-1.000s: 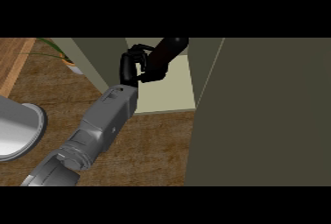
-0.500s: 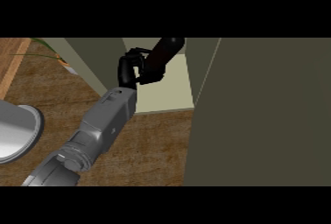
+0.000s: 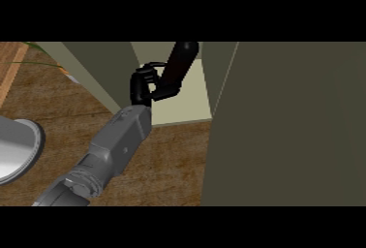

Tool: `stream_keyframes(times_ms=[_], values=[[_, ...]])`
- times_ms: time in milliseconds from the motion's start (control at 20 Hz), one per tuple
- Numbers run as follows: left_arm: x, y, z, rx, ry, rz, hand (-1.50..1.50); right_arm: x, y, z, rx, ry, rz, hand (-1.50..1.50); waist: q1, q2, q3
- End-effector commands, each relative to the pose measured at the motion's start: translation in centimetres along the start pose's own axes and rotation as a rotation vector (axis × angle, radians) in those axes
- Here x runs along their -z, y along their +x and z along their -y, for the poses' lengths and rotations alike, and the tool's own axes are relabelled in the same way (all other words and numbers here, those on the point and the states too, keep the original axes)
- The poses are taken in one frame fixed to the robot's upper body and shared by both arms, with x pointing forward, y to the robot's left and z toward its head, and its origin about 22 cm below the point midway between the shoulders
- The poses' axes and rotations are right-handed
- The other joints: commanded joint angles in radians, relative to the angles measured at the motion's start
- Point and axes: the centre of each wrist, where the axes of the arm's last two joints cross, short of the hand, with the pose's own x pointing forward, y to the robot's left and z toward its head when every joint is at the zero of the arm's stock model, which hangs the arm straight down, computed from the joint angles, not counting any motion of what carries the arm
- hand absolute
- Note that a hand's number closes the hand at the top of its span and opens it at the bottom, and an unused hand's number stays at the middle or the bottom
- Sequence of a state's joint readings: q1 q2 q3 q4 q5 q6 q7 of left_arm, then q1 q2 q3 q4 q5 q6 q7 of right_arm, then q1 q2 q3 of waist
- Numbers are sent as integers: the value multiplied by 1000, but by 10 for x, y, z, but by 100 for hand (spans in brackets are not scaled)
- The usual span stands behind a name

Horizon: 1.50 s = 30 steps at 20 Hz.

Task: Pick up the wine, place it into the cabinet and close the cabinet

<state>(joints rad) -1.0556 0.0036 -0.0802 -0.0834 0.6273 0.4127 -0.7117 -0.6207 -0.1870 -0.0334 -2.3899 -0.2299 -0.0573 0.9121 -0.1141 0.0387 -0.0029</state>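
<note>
The wine bottle [image 3: 179, 62] is dark and slim, and it leans with its top toward the upper right inside the open cabinet. My left hand [image 3: 145, 85] is shut on its lower part, fingers curled round it from the left. The grey forearm [image 3: 118, 140] runs in from the lower left. The bottle hangs over the cabinet's pale shelf [image 3: 182, 107]. The cabinet's open door [image 3: 286, 126] fills the right side of the view. My right hand does not show.
The cabinet's left wall [image 3: 100, 72] stands just left of my hand. A grey round plate [image 3: 13, 150] lies at the left edge on the wooden counter [image 3: 164, 164]. Thin plant leaves [image 3: 34, 54] show at the top left.
The hand and bottle have hardly moved within the cabinet opening. The plant and plate have drifted slightly left in the view.
</note>
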Motion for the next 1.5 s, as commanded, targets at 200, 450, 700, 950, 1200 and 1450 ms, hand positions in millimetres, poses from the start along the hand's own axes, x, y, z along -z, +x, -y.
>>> stream_keyframes(times_ms=[200, 450, 700, 950, 1200, 1450], values=[[-15, -24, -15, -76, 4, -31, 150, -6, 0, -6, 31, 34, 14, -150, -29, 1, -1], [-26, -38, -25, -111, -10, -94, 150, 4, 3, -2, 28, 49, 5, -150, -32, -5, -1], [-41, -57, -39, -82, 32, -113, 150, 3, 6, -5, 40, 66, 28, -150, -67, -4, -3], [-42, -58, -39, -56, 48, -106, 150, -7, 3, -7, 48, 88, 11, -150, -74, -5, -2], [-32, -45, -28, -61, 40, -80, 150, 8, 0, -4, 67, 58, 6, -150, -66, 1, -3], [-37, -49, -30, -56, 50, -64, 150, -3, -4, -3, 68, 80, 6, -150, -80, -1, -1]])
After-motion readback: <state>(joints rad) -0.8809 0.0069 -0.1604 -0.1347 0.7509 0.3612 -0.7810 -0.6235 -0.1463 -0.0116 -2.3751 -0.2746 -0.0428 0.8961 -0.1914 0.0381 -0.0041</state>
